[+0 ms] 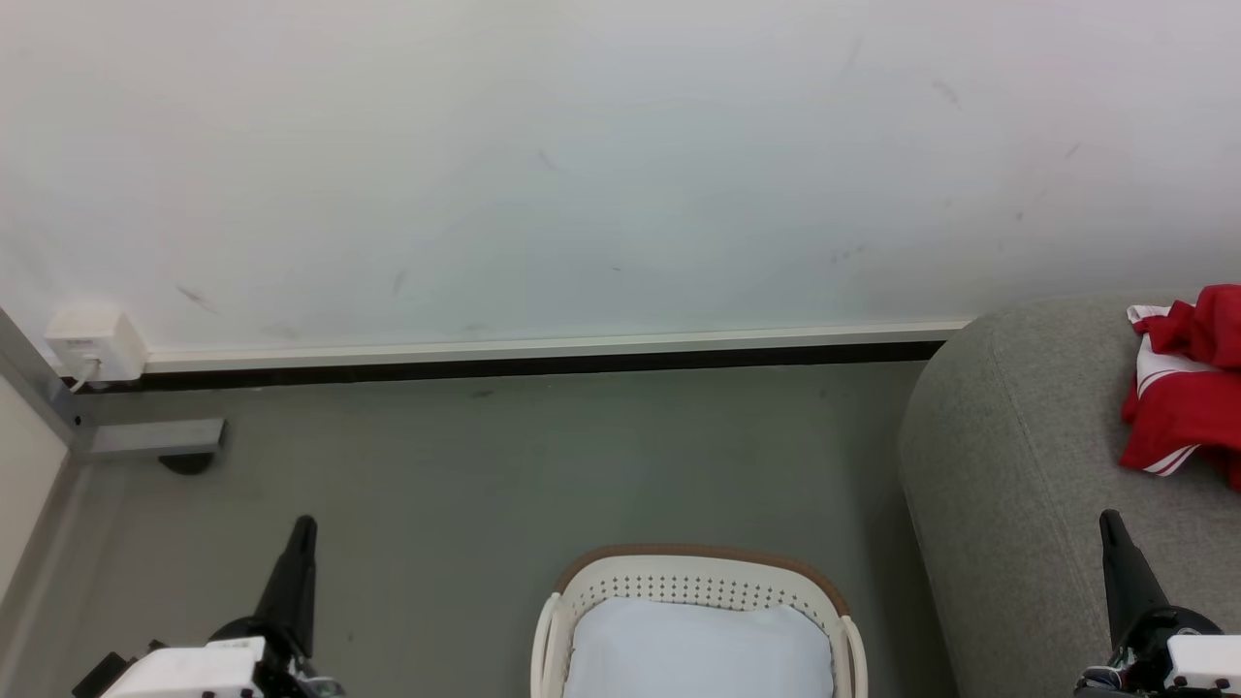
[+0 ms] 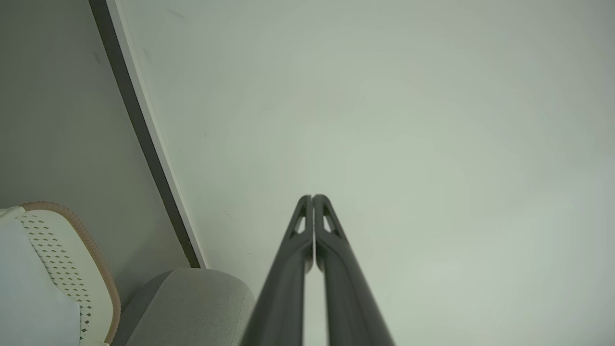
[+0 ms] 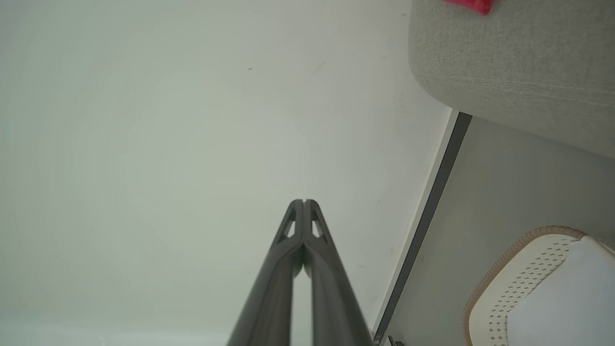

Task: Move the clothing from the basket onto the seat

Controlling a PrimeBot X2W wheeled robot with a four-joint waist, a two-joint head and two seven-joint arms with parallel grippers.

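Observation:
The red and white clothing [image 1: 1185,388] lies crumpled on the grey seat [image 1: 1018,465] at the right edge; a red scrap of the clothing [image 3: 468,4] peeks over the seat [image 3: 509,62] in the right wrist view. The cream basket [image 1: 693,582] with its brown rim stands on the floor at the bottom centre and holds a plain white cushion [image 1: 698,650]. My left gripper [image 1: 304,524] is shut and empty, left of the basket. My right gripper [image 1: 1108,519] is shut and empty over the seat's front. In both wrist views the fingers of the left gripper [image 2: 313,196] and the right gripper [image 3: 303,201] meet at the tips.
A pale wall with a white and black skirting [image 1: 543,354] runs behind the grey floor. A white wall socket [image 1: 92,344] and a grey metal frame foot [image 1: 155,438] sit at the far left. The basket [image 2: 62,269] and the seat's corner [image 2: 192,302] show in the left wrist view.

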